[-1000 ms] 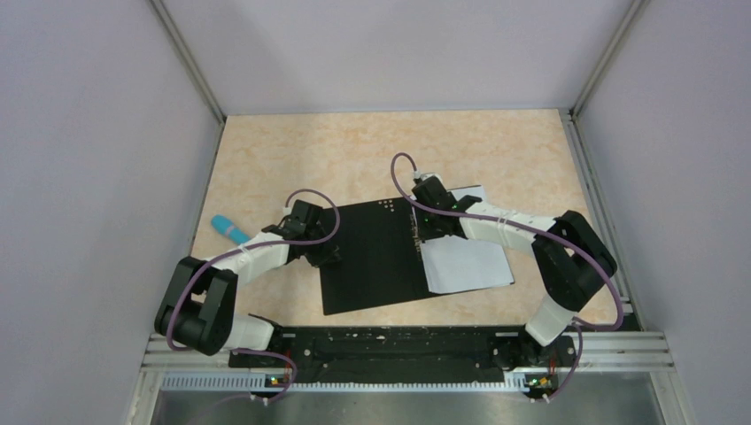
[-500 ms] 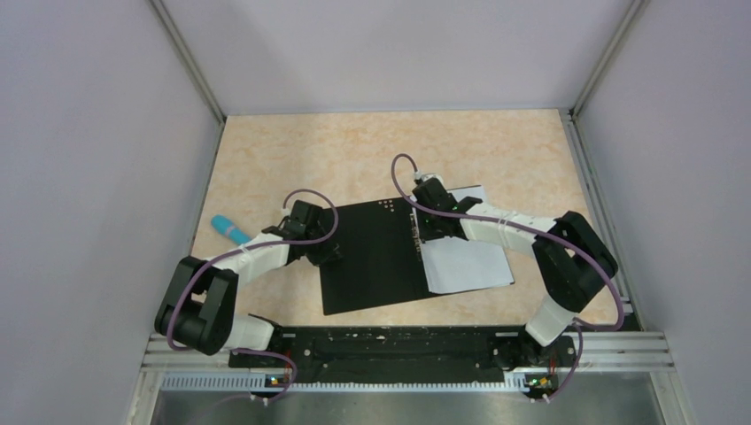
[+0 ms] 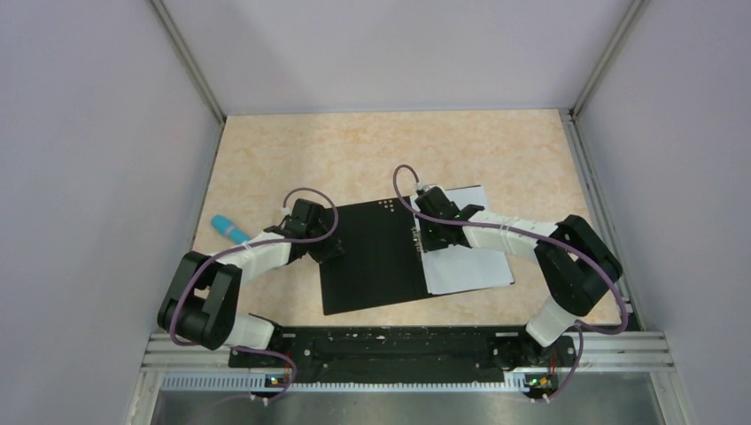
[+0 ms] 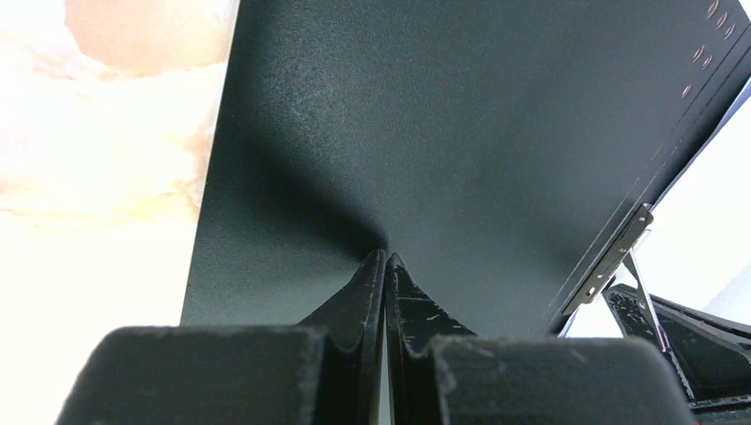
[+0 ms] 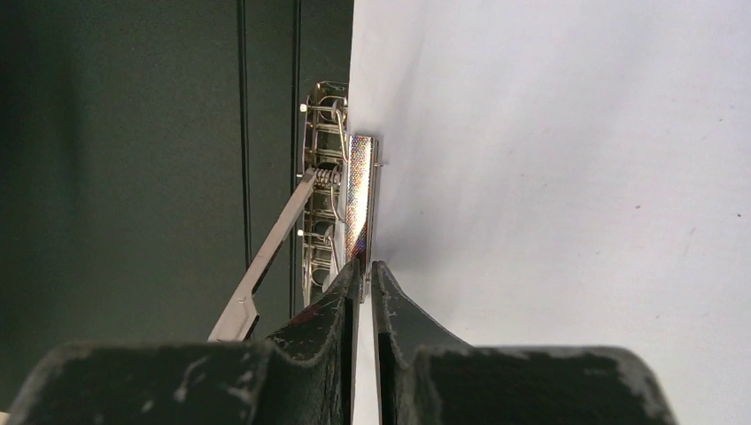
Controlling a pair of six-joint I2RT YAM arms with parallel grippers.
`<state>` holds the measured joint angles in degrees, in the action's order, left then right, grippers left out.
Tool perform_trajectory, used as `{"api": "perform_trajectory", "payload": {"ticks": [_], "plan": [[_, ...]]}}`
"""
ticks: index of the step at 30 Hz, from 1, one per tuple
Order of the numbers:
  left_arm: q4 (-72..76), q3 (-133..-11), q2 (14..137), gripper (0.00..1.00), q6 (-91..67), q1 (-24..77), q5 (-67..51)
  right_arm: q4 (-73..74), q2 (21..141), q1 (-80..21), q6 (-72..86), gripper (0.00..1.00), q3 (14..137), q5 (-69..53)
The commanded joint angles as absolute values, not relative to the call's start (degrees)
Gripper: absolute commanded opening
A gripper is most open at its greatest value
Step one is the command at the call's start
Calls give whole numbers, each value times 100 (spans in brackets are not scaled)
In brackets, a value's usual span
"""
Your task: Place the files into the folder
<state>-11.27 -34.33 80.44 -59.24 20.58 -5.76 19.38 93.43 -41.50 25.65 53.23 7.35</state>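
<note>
The folder [image 3: 372,257] lies open on the table, matte black inside up. The files [image 3: 474,266], white sheets, lie on its right half. My left gripper [image 3: 329,251] is shut, its tips [image 4: 385,258] pressing on the left black flap [image 4: 460,115] near its left edge. My right gripper [image 3: 434,237] is shut at the spine, its tips [image 5: 365,266] touching the upright plate of the metal clip [image 5: 359,186] at the left edge of the files [image 5: 567,177]. The clip's lever [image 5: 261,266] is raised. The clip also shows in the left wrist view [image 4: 611,257].
A teal marker [image 3: 230,229] lies on the beige table to the left of my left arm. The black and metal base rail [image 3: 398,341] runs along the near edge. Grey walls close in the left, right and back sides.
My right gripper has shifted slightly nearer along the folder's spine. My left gripper stays pressed on the left flap.
</note>
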Motion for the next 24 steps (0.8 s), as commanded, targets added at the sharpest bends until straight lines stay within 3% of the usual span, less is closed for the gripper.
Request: {"api": "perform_trajectory", "payload": {"ticks": [1, 10, 17, 24], "plan": [[-1539, -3151, 8319, 6, -5880, 2054, -198, 1743, 9175, -4202, 2630, 9, 5243, 725], [-1609, -3222, 8235, 6, -5776, 2056, -146, 1726, 9099, -4199, 2685, 10, 5345, 764], [-1784, -3371, 8140, 7, -5539, 2054, -58, 2225, 8488, -4201, 2779, 28, 5616, 1128], [-1843, -3413, 8057, 7, -5461, 2050, 79, 2888, 8284, -4429, 2669, 32, 6135, 1453]]}}
